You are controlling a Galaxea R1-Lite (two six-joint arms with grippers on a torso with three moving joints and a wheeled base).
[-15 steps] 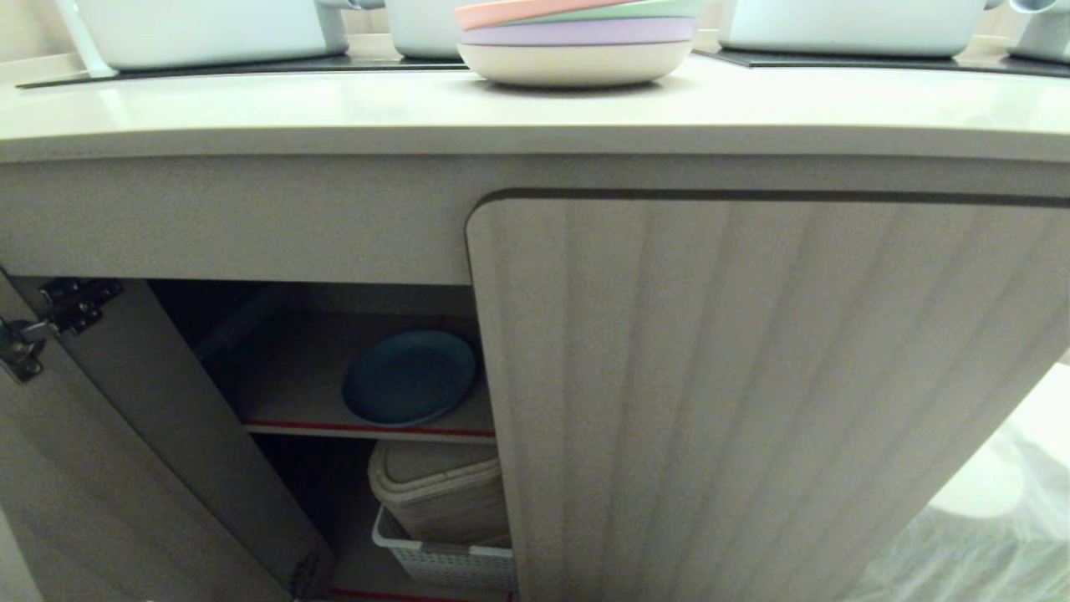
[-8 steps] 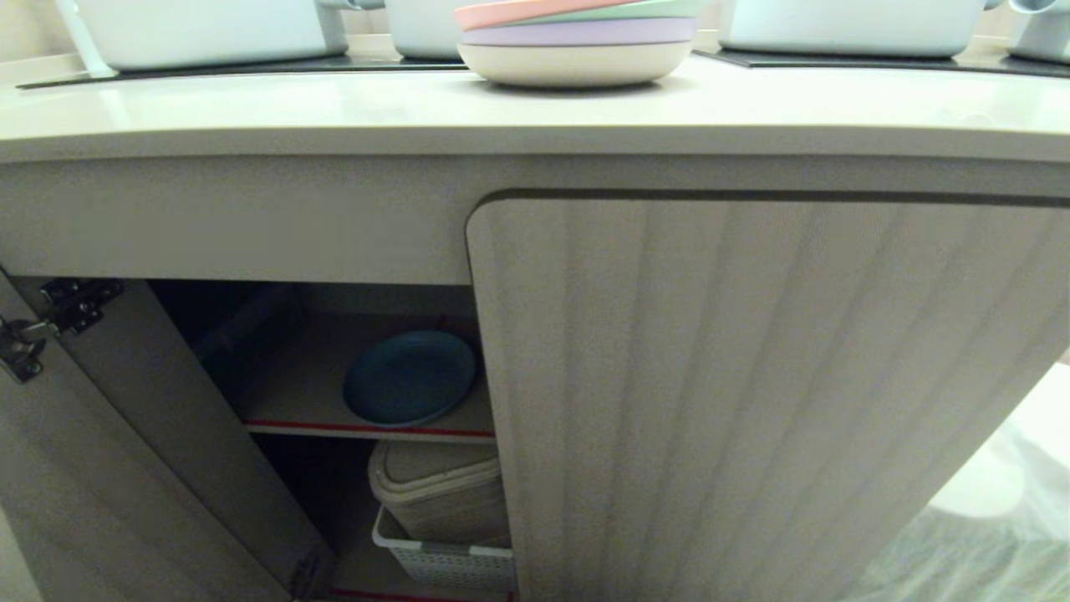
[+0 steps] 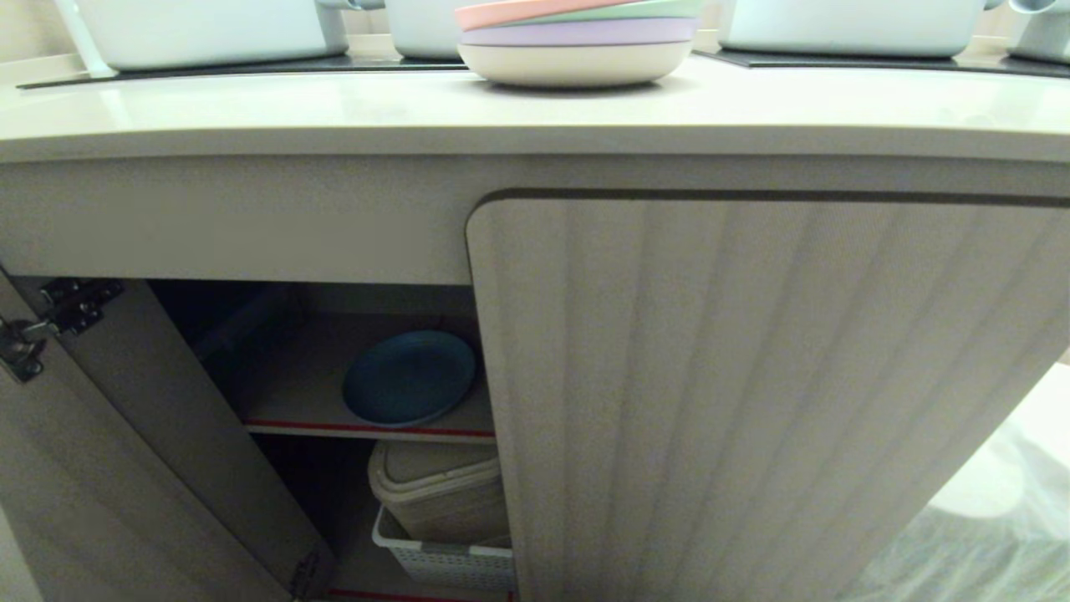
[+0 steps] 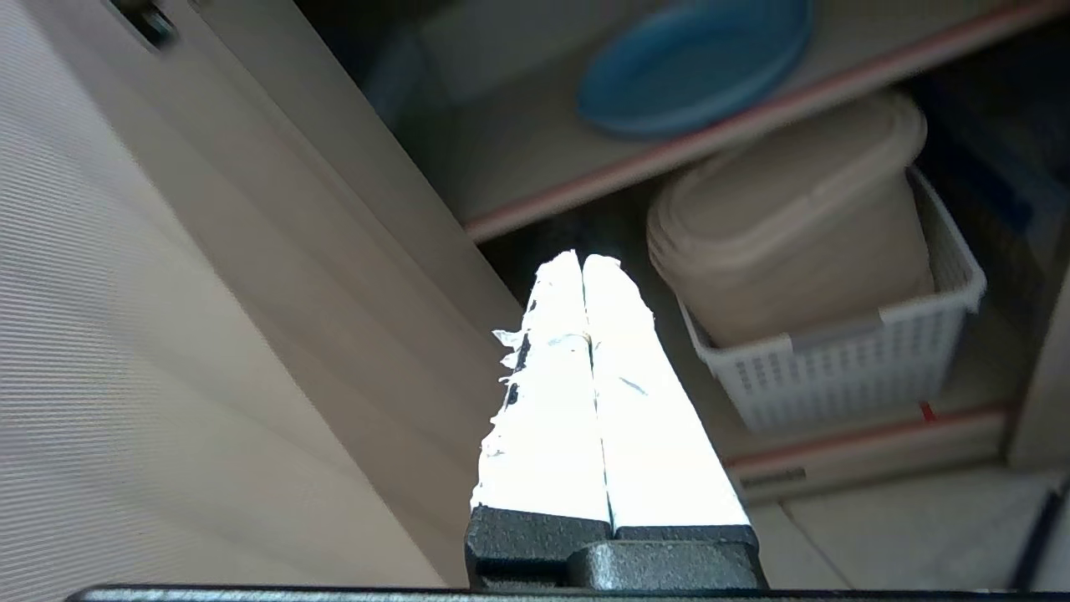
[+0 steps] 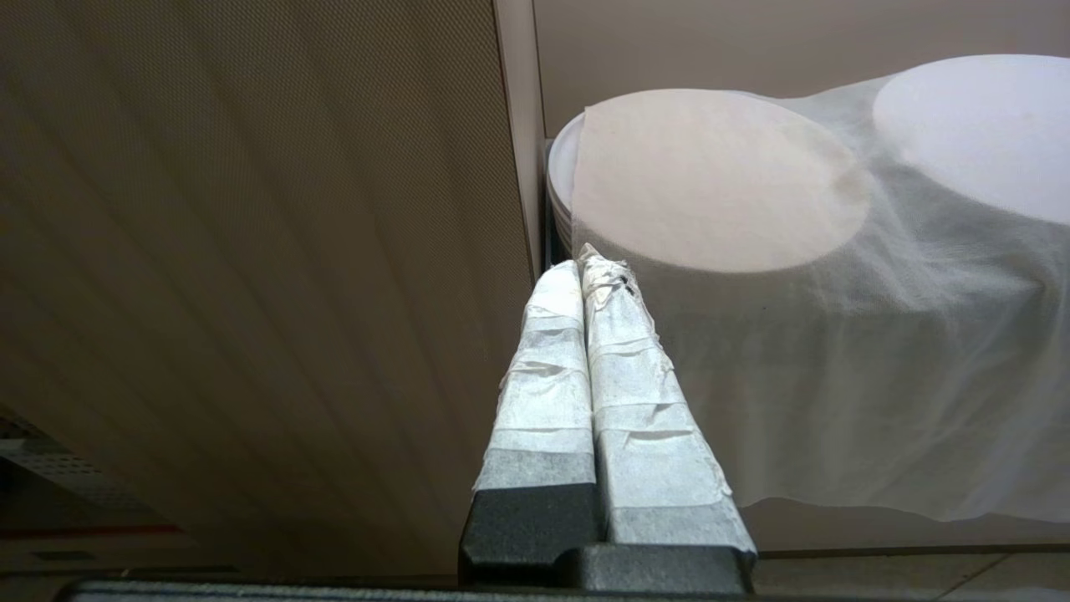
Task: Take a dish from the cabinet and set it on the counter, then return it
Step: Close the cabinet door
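Observation:
The blue dish [image 3: 409,377] [image 4: 694,65] lies flat on the cabinet's inner shelf [image 3: 292,393], behind the shelf's red-taped edge [image 4: 669,159]. The cabinet [image 3: 752,376] has its left door [image 3: 100,468] swung open and its ribbed right door closed. Above runs the cream counter [image 3: 334,109]. My left gripper [image 4: 583,261] is shut and empty, low in front of the open compartment, below the dish. My right gripper [image 5: 583,266] is shut and empty beside the closed right door. Neither arm shows in the head view.
A pastel plate stack with a pink top [image 3: 577,38] sits on the counter between white pots [image 3: 201,29] on black hob panels. Under the shelf a beige lidded bin [image 4: 794,217] stands in a white basket [image 4: 853,368]. White cloth covers round stools [image 5: 719,176] at the right.

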